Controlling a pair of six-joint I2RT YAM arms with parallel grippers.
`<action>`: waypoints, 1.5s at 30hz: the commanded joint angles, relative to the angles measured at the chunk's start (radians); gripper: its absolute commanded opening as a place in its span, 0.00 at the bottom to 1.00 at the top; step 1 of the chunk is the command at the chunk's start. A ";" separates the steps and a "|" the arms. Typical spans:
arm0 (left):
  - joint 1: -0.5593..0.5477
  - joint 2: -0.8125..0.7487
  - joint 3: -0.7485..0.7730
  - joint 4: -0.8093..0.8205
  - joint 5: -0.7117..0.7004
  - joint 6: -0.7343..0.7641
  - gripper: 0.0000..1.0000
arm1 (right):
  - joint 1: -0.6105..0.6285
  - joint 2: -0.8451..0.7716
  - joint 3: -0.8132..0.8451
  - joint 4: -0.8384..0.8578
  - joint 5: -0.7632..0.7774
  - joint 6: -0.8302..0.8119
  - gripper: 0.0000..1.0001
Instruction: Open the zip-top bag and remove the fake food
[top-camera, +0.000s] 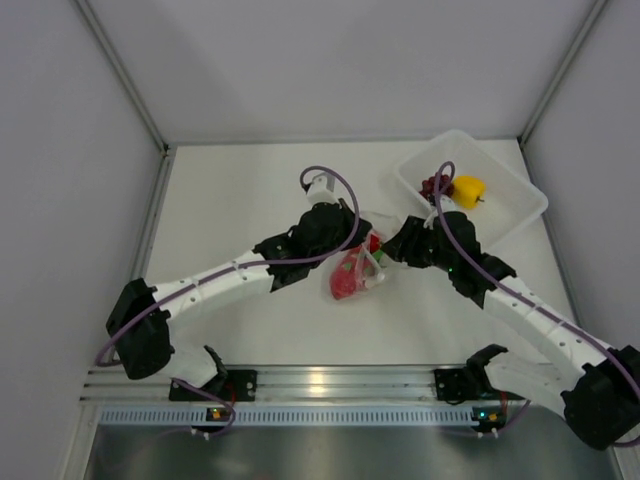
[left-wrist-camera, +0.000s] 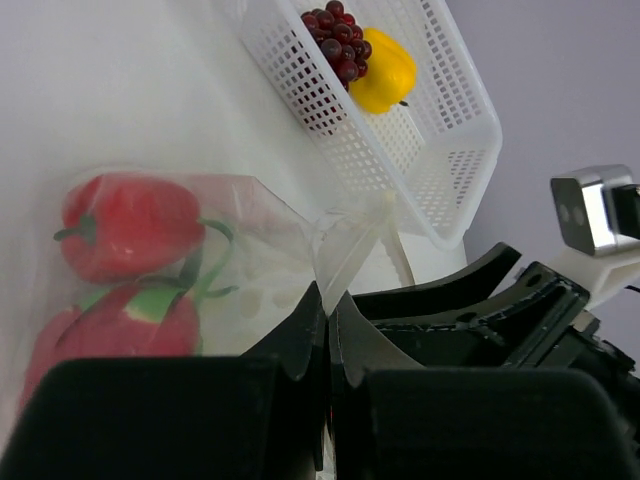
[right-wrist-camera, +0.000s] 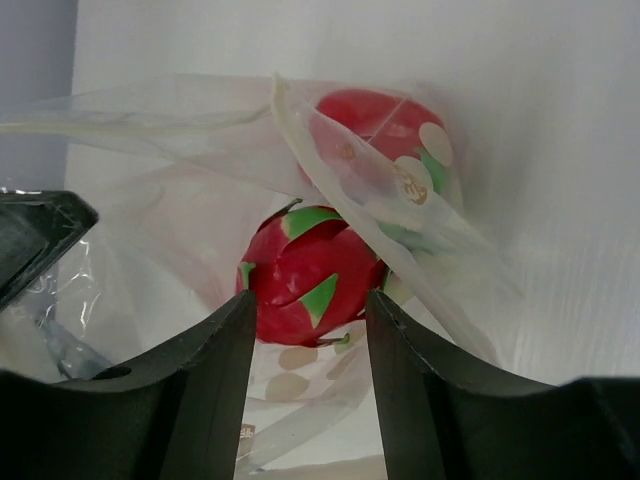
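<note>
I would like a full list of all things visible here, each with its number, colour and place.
table: one, white, under everything
basket: one, white, perforated, far right of the table
grape bunch: one, dark purple, in the basket
yellow pepper: one, yellow, in the basket beside the grape bunch
zip-top bag: one, clear, mid-table between the arms
red pepper: one, red, inside the zip-top bag
pink-red fruit: one, red with green leaves, inside the zip-top bag
left fingers: one pair, black, shut on the zip-top bag's edge
right fingers: one pair, black, part open just short of the pink-red fruit, not gripping it
</note>
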 joint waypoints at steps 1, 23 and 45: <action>0.000 0.023 0.044 0.078 0.045 -0.021 0.00 | 0.021 0.007 -0.024 0.150 0.081 0.096 0.49; -0.021 0.179 0.096 0.120 0.132 0.085 0.00 | 0.034 0.249 -0.179 0.437 0.194 0.322 0.56; -0.021 0.180 0.107 0.078 0.211 0.202 0.00 | 0.067 0.493 -0.097 0.629 0.179 0.398 0.45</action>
